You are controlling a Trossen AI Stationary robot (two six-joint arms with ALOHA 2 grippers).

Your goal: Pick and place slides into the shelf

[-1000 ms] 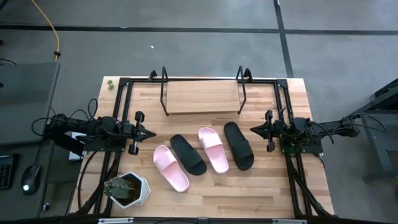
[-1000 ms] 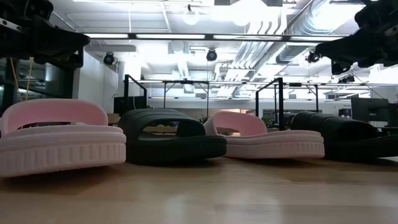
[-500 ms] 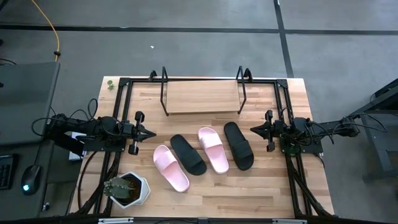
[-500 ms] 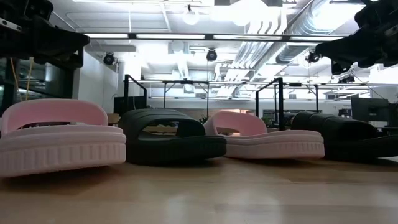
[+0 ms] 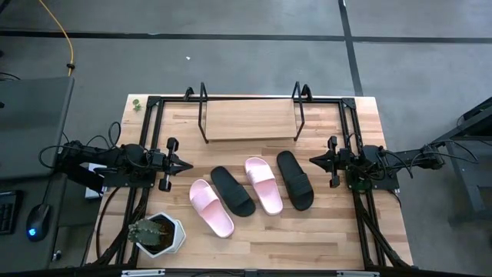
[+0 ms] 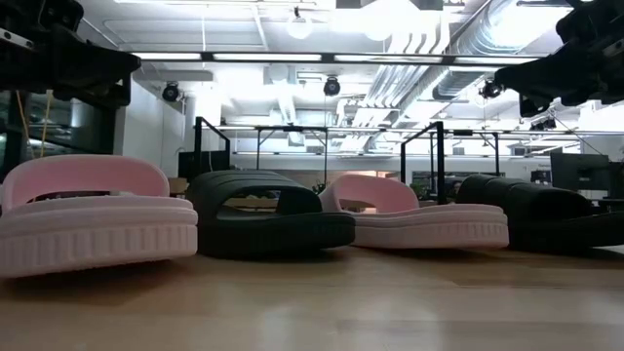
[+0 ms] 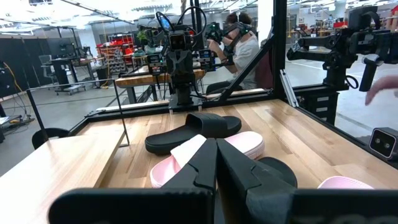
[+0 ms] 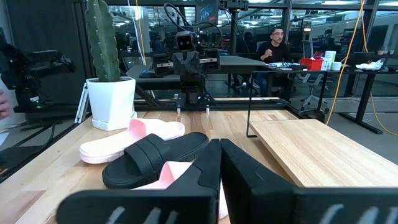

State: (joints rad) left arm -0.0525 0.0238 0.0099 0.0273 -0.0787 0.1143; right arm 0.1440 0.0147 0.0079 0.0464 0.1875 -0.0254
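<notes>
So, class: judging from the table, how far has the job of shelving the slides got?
Done: nothing; the shelf board is bare. In hand: nothing; the left claw and right claw are shut, waiting at the table's sides. Left: all four slides, two pink and two black, lying on the table.

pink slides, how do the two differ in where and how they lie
The left pink slide lies nearest the cactus pot at the row's left end; the right pink slide lies between the two black slides. The left one sits farther from the shelf than the right one. The left one is angled more steeply than the right one. Both rest flat on the table, strap up, untouched.
</notes>
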